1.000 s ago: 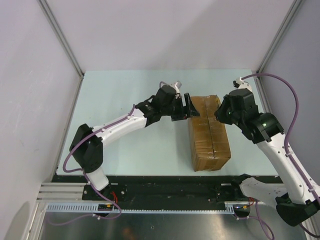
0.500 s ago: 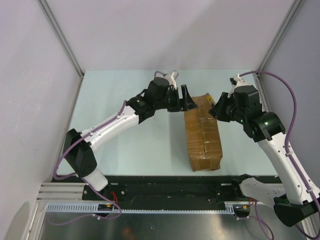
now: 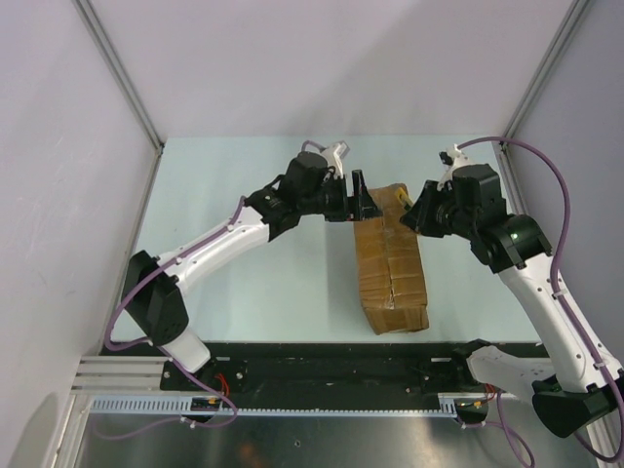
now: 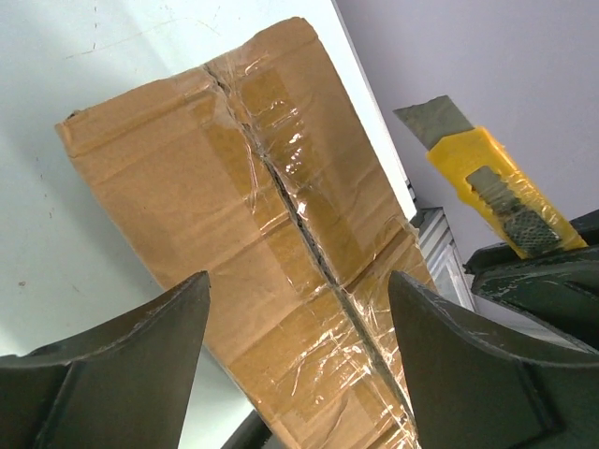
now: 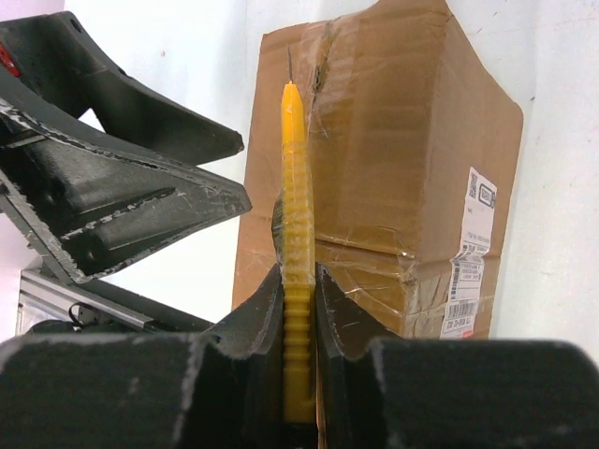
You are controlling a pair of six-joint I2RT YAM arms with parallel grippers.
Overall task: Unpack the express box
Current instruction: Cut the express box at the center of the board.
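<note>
The express box (image 3: 392, 255) has swung its far end further left than a moment ago and lies askew on the pale green table (image 3: 234, 185). At that end the left gripper (image 3: 360, 200) gapes wide, while the right gripper (image 3: 414, 208) pinches a yellow knife (image 5: 296, 215). White walls (image 3: 322, 68) stand beyond the box.

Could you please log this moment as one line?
left gripper: open, by box | right gripper: shut on knife | blade: out, near box | box: closed

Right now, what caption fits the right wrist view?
Right gripper holds yellow utility knife toward the express box, left gripper open alongside.
</note>
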